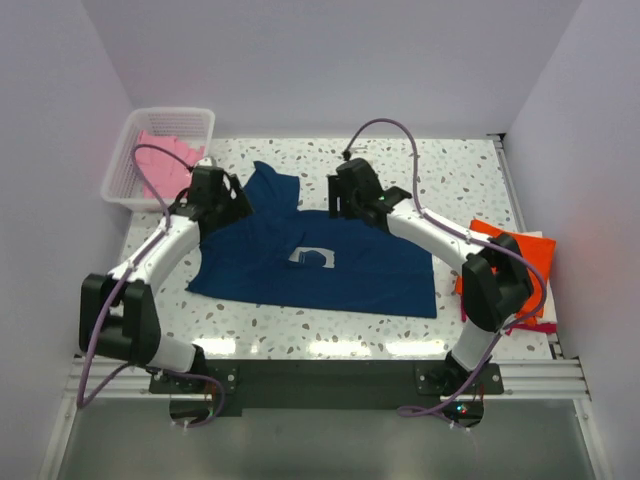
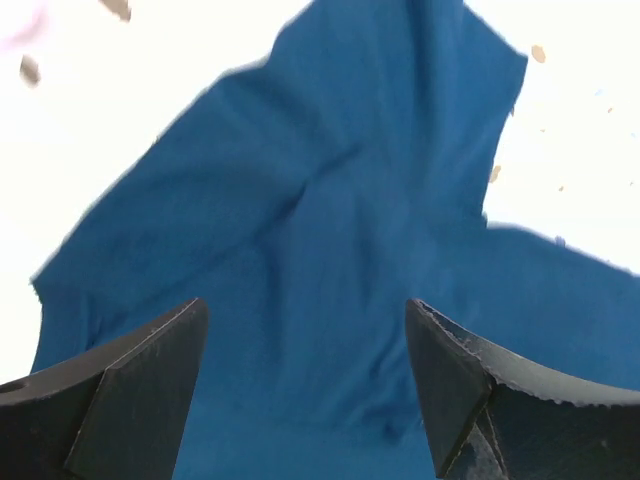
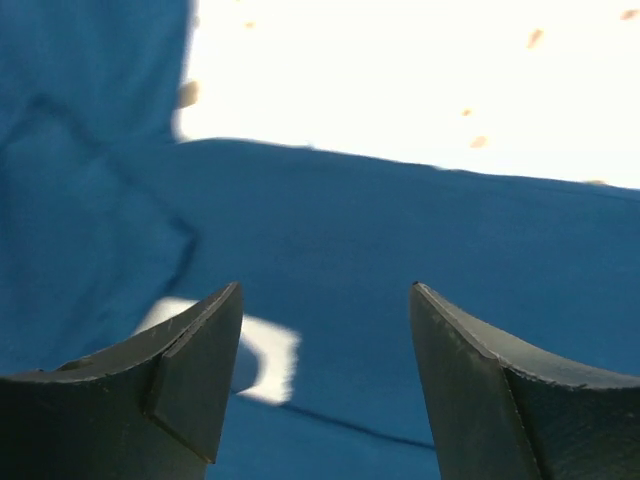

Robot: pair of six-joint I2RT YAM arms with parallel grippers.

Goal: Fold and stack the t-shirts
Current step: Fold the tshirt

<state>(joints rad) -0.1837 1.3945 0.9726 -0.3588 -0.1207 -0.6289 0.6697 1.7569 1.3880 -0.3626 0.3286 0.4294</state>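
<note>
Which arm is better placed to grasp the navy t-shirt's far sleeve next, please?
Left, probably: the open left gripper points at the navy t-shirt's sleeve; the right gripper hangs over the body's far edge.

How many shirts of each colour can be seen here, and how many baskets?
Blue shirt: 1
Orange shirt: 1
Pink shirt: 1
Basket: 1
Total: 4
A pink edge under the orange shirt is too small to count.
</note>
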